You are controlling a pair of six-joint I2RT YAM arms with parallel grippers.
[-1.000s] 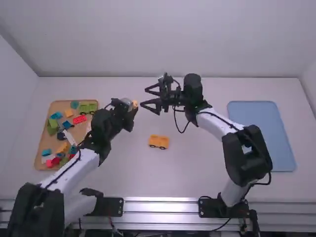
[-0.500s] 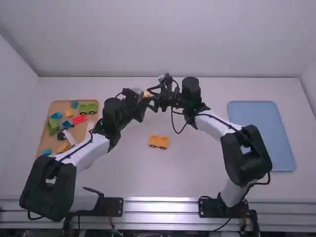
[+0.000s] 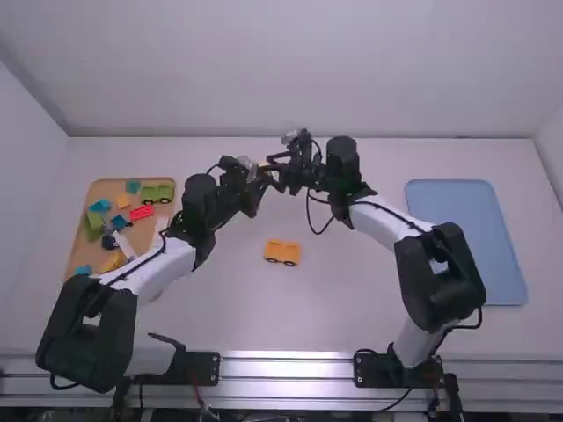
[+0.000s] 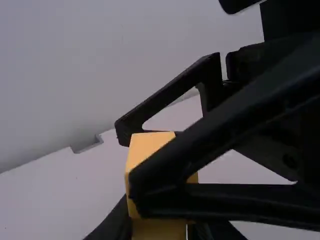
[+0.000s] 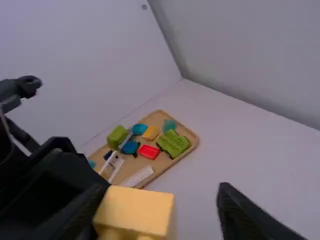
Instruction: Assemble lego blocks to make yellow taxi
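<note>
pinching one end of the yellow block [image 4: 141, 150], left gripper [image 4: 160, 230] leaves the rest exposed; right gripper [image 5: 164, 196] spread around it, likely for handover.

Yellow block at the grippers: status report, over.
Left gripper shut on yellow block. Right gripper open, fingers either side of it. Wheeled yellow piece on table, clear of both.

At the lower edge, the left gripper [image 3: 256, 175] has its dark fingers on either side of a yellow block [image 4: 142, 147]. One finger of the right gripper [image 3: 274, 174] crosses in front of the block; the other is behind it. The white table [image 4: 45, 200] meets a pale wall [image 4: 75, 65].
</note>
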